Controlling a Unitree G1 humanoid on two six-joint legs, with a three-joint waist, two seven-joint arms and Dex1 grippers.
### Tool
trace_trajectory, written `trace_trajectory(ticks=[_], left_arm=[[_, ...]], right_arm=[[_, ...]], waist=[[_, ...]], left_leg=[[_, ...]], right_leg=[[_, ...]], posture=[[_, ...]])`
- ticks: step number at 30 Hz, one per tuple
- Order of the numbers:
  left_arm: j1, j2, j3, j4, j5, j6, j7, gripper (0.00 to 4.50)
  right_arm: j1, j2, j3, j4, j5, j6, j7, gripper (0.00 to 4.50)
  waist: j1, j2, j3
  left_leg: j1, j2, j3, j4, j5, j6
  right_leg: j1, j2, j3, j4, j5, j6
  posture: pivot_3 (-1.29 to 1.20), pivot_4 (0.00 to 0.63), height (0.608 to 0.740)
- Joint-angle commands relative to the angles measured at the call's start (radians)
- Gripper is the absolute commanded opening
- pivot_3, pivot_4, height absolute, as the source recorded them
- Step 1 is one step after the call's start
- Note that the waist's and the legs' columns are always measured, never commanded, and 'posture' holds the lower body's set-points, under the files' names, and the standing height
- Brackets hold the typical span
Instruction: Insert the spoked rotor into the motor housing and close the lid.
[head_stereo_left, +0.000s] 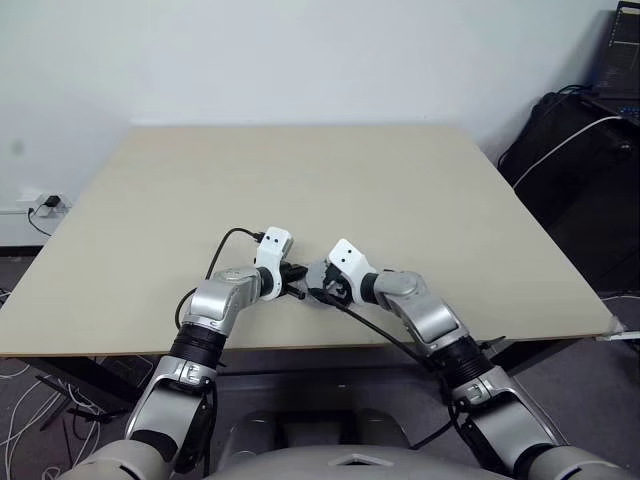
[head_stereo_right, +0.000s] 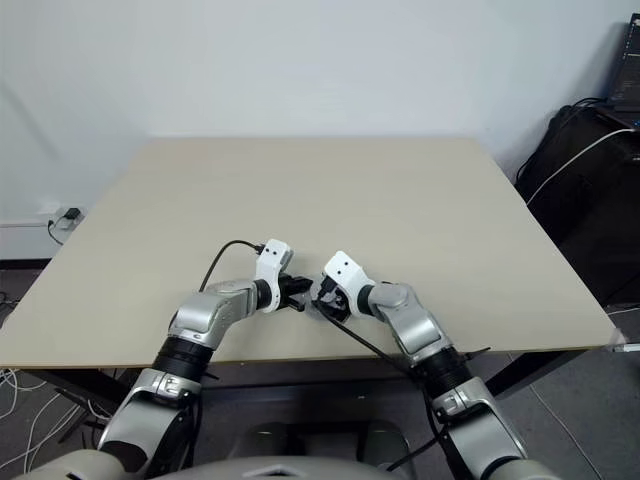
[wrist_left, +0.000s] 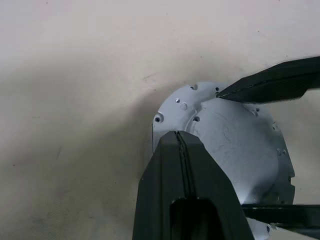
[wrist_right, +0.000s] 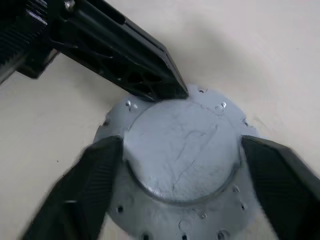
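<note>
The lid (wrist_right: 175, 125) is a round silver disc lying on the motor housing with its smooth face and raised hub up, near the table's front edge. My right gripper (wrist_right: 181, 150) is open, one finger on each side of the hub. My left gripper (wrist_left: 178, 136) is shut, and its tip rests at the lid's flange, at the foot of the hub. In the eye views the left gripper (head_stereo_left: 297, 281) and the right gripper (head_stereo_left: 320, 286) meet over the same spot. The spoked rotor and the motor housing are hidden.
The beige table (head_stereo_left: 300, 170) stretches far beyond the grippers, and its front edge (head_stereo_left: 300, 345) is close behind them. A black bag with a white cable (head_stereo_left: 580, 170) stands off the table to the right. A wall socket (head_stereo_left: 45, 203) and floor cables are on the left.
</note>
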Motion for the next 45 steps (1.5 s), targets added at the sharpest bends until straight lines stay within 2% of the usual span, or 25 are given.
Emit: trace_trajectory(ticks=[1,7,11,17,24,31,36,45], left_arm=[[0.017,-0.027,-0.031,-0.035,-0.006,0.020,-0.009,0.00],[0.043,-0.035,-0.033,-0.066,-0.008,0.028,-0.011,0.00],[0.050,-0.037,-0.032,-0.073,-0.009,0.031,-0.015,0.00],[0.054,-0.039,-0.034,-0.075,-0.010,0.030,-0.022,0.00],[0.057,-0.037,-0.038,-0.080,-0.009,0.035,-0.026,0.00],[0.067,-0.030,-0.039,-0.094,-0.007,0.043,-0.024,0.00],[0.075,-0.028,-0.038,-0.103,-0.007,0.043,-0.023,0.00],[0.077,-0.029,-0.037,-0.106,-0.010,0.040,-0.027,0.00]], right_arm=[[0.044,-0.052,-0.011,-0.074,0.006,0.051,0.027,4.47],[0.129,-0.166,-0.065,-0.240,0.050,0.108,0.070,4.47],[0.163,-0.183,-0.151,-0.301,0.096,0.116,0.041,4.47],[0.145,0.024,-0.391,-0.264,0.210,0.253,-0.192,4.47],[0.094,0.222,-0.529,-0.208,0.310,0.490,-0.367,4.47],[0.039,0.316,-0.608,-0.179,0.422,0.651,-0.403,4.47],[-0.013,0.380,-0.736,-0.114,0.499,0.729,-0.456,4.47],[-0.027,0.408,-0.773,-0.045,0.532,0.775,-0.501,4.47]], waist=[[0.001,0.000,0.000],[0.009,0.000,0.000],[0.012,0.000,0.000],[0.020,0.000,0.000],[0.022,0.001,0.000],[0.022,0.001,0.000],[0.021,0.002,0.000],[0.019,0.005,-0.003]], left_leg=[[0.000,-0.001,0.000,0.000,0.000,0.000],[0.000,-0.004,-0.005,0.000,-0.002,0.003],[-0.002,-0.005,-0.007,0.000,-0.003,0.004],[-0.002,-0.004,-0.010,0.000,-0.002,0.004],[-0.003,-0.005,-0.009,0.000,-0.002,0.004],[-0.003,-0.005,-0.010,0.000,-0.002,0.004],[-0.003,-0.005,-0.009,0.000,-0.002,0.004],[-0.003,-0.005,-0.009,-0.001,-0.002,0.004]], right_leg=[[0.000,-0.001,0.000,0.000,0.000,0.000],[0.000,-0.004,-0.002,-0.003,-0.001,0.002],[0.000,-0.004,-0.004,-0.007,-0.001,0.003],[0.000,-0.003,-0.006,-0.007,0.000,0.004],[0.000,-0.003,-0.005,-0.007,0.000,0.005],[0.000,-0.003,-0.005,-0.007,0.001,0.005],[0.000,-0.003,-0.005,-0.007,0.001,0.006],[0.000,-0.003,-0.005,-0.007,0.001,0.006]], posture=[[0.00,0.000,0.740],[0.00,0.000,0.740],[0.00,0.000,0.740],[0.00,0.000,0.740],[0.00,0.000,0.740],[0.00,0.000,0.740],[0.00,0.000,0.740],[0.00,0.000,0.740]])
